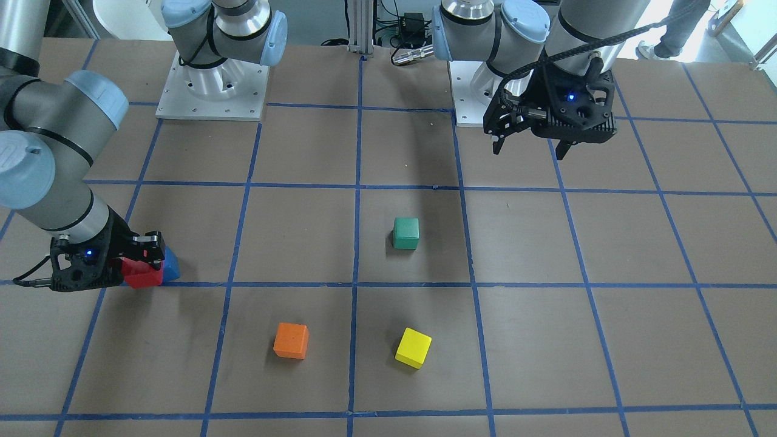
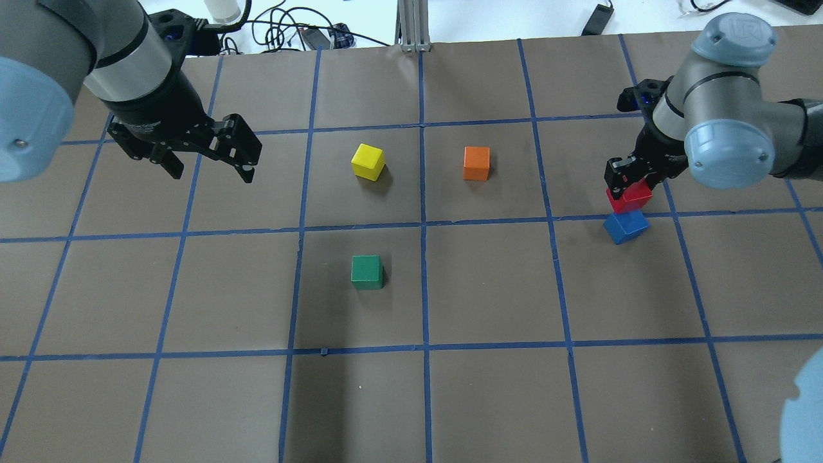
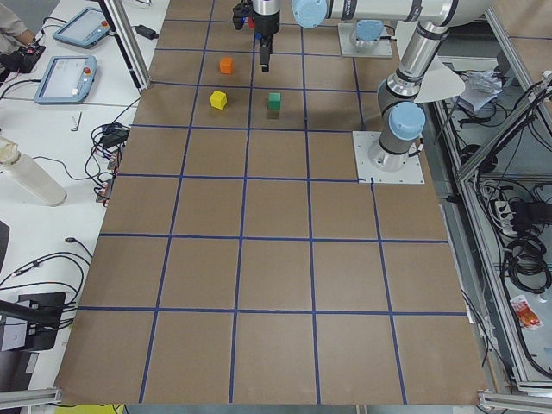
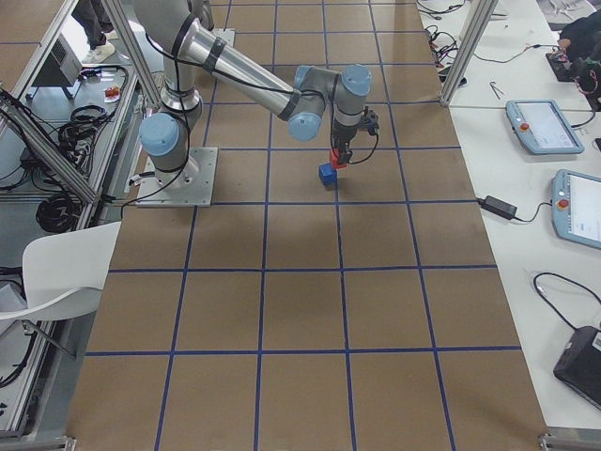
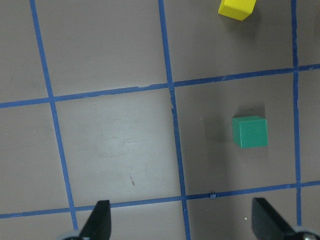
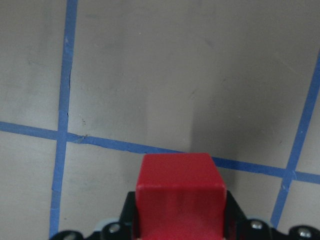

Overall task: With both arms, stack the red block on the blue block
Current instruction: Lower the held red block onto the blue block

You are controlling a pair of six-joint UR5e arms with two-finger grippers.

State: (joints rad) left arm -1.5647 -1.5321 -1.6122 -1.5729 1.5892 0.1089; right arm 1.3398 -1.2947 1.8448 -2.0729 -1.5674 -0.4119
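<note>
My right gripper (image 2: 629, 181) is shut on the red block (image 2: 630, 197) and holds it right over the blue block (image 2: 625, 226), which sits on a blue tape line at the table's right side. I cannot tell whether the two blocks touch. In the front-facing view the red block (image 1: 144, 274) covers most of the blue block (image 1: 172, 266). The right wrist view shows the red block (image 6: 177, 192) between the jaws, and the blue block is hidden there. My left gripper (image 2: 209, 161) is open and empty, held above the table's far left.
A yellow block (image 2: 368, 160) and an orange block (image 2: 476, 163) sit mid-table on the far side. A green block (image 2: 366, 271) sits nearer the robot, and also shows in the left wrist view (image 5: 249, 132). The arm bases (image 1: 212, 85) stand at the table's robot-side edge.
</note>
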